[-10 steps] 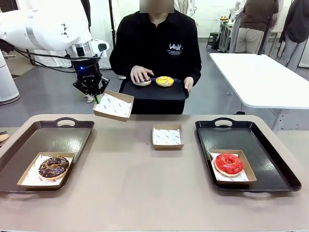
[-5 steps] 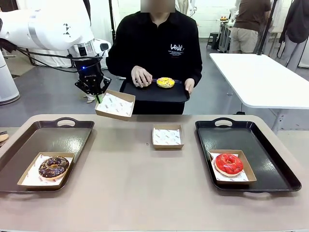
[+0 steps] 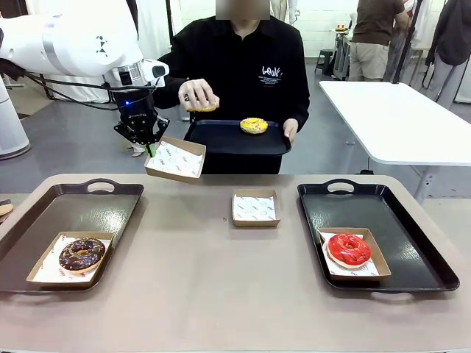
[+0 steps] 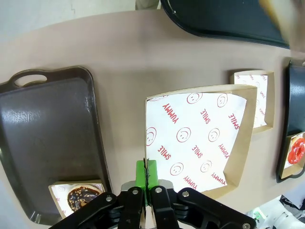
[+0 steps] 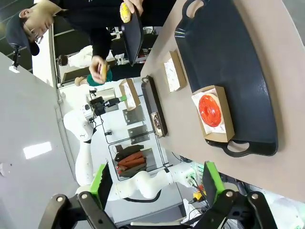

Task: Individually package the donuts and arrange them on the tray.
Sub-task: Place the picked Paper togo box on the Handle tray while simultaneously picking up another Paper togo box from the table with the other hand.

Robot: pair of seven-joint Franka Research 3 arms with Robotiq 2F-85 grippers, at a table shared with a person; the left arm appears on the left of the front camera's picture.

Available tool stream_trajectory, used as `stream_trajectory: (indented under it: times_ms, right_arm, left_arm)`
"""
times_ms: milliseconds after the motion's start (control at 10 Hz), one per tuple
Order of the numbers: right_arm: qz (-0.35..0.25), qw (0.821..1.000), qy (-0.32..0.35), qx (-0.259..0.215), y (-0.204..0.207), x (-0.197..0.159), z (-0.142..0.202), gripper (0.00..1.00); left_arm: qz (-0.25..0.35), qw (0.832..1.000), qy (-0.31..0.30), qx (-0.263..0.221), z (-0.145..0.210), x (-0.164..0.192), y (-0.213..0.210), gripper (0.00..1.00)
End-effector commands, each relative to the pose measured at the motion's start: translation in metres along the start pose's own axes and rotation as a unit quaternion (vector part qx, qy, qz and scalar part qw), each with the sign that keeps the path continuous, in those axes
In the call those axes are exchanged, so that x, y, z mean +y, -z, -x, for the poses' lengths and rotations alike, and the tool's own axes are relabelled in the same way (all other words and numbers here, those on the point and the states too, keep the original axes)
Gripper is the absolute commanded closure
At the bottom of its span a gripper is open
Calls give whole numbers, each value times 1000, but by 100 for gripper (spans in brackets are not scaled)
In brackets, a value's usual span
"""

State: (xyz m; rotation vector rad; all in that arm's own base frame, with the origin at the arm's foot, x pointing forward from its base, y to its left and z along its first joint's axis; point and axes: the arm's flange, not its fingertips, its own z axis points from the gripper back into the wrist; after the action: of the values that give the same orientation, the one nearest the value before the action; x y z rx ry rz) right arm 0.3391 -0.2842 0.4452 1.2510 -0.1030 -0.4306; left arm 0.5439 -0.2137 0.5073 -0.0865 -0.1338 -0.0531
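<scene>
My left gripper is shut on the rim of a paper-lined cardboard box, held in the air over the table, between the left tray and the middle box. Just above it, the person's hand holds a donut whose tan underside shows. A yellow sprinkled donut lies on the black tray the person carries. The chocolate donut sits boxed on the left tray. The red donut sits boxed on the right tray. My right gripper is open, high above the table.
An empty lined box rests at the table's middle. Both table trays have bare room behind their boxes. A white table stands at the back right, with other people beyond it.
The person's hand has picked a donut off the carried tray and raised it toward the held box. My left gripper and its box have stayed put.
</scene>
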Motion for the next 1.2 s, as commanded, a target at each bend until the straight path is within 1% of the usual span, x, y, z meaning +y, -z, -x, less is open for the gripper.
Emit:
stream_trajectory:
  times_ms: [0,1100]
  right_arm:
    - [-4,1000,-2,1,-1,2,0,0]
    - [-4,1000,-2,1,-1,2,0,0]
  left_arm:
    - [-1,1000,1,0,2,3,0,100]
    - [-1,1000,1,0,2,3,0,100]
